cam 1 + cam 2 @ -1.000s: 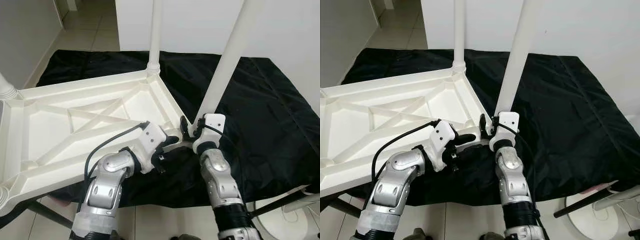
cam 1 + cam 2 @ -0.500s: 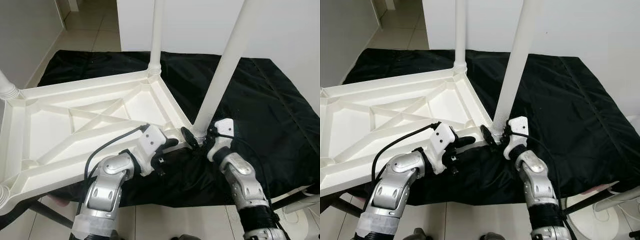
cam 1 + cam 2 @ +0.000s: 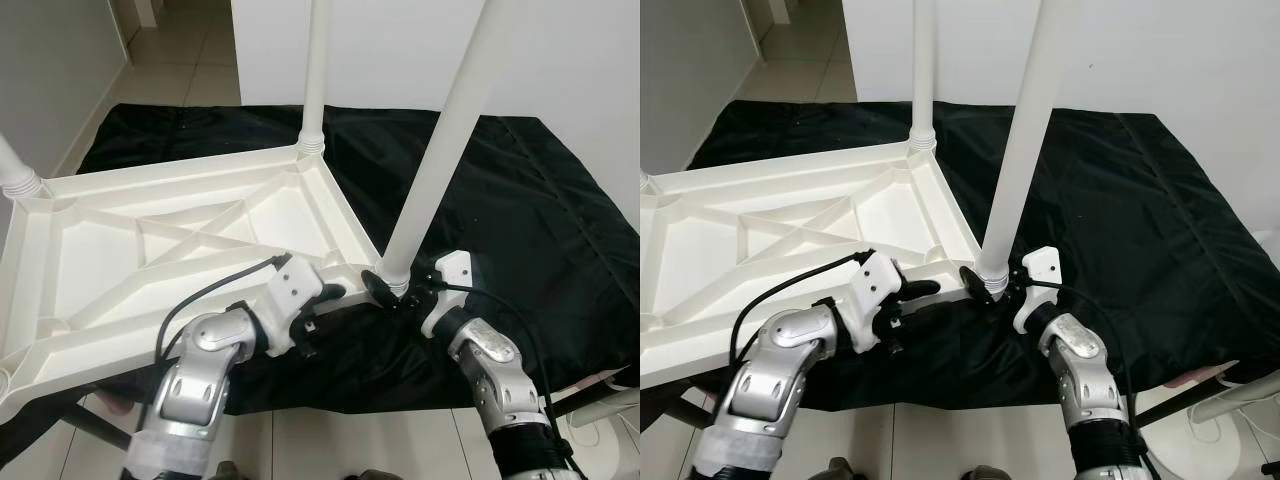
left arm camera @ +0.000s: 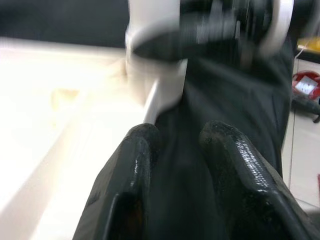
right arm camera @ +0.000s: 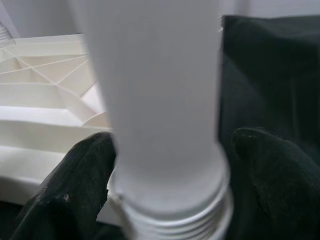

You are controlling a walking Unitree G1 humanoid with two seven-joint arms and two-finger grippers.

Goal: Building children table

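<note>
Your upturned white table top (image 3: 150,240) lies on the black sheet (image 3: 520,200), which covers a work table. No writing is readable anywhere. Since a second ago your right tool (image 3: 395,290) has swung lower, its fingers straddling the base of the near leg (image 3: 440,150). Your left tool (image 3: 330,293), nearly closed and empty, sits at the top's near edge.

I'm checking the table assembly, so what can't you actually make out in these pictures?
- Tops of both upright legs: cut off by the eye views' upper edge.
- Leg threads' seating in the tabletop corner: hidden by the right gripper.
- Left gripper: blurred background in its wrist view.
</note>
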